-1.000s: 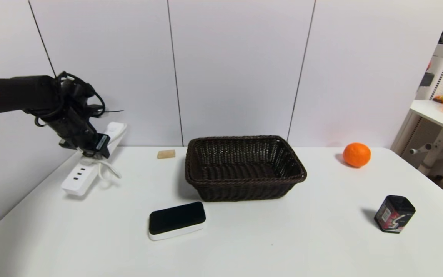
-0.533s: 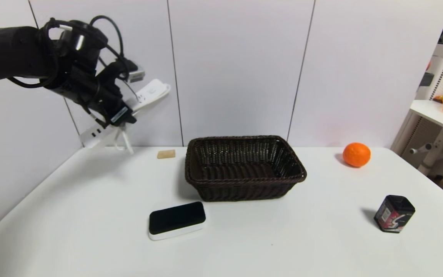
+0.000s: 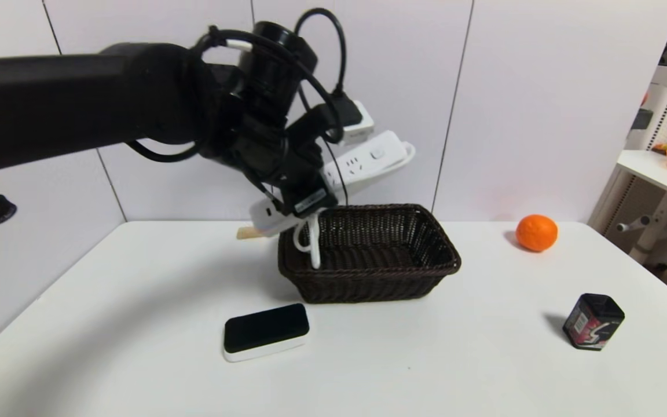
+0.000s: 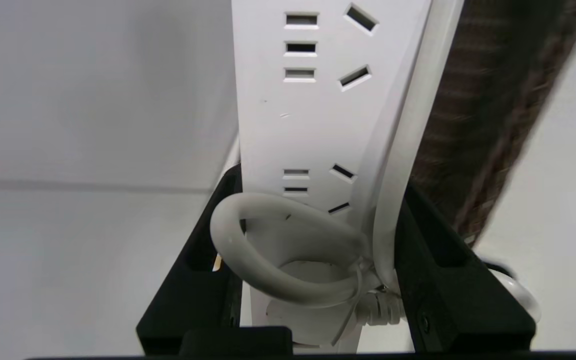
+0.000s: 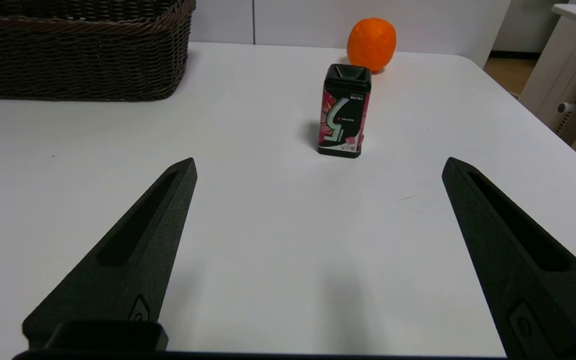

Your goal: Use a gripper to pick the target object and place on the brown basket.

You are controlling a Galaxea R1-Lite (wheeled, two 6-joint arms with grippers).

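Here the power strip (image 3: 350,168) is hanging tilted in the air over the brown basket's (image 3: 368,284) left rim, its cord loop apparently dangling inside. The left gripper (image 3: 301,197) is pinching it, jaws pressed on both sides. The right gripper (image 5: 318,250) is idling above the counter (image 3: 136,347), jaws spread wide.

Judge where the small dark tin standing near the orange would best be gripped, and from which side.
Probably its flat side walls at mid-height: the tin stands upright and alone on the table. The open right gripper already faces it, so a level approach from the table's near edge looks cleanest.
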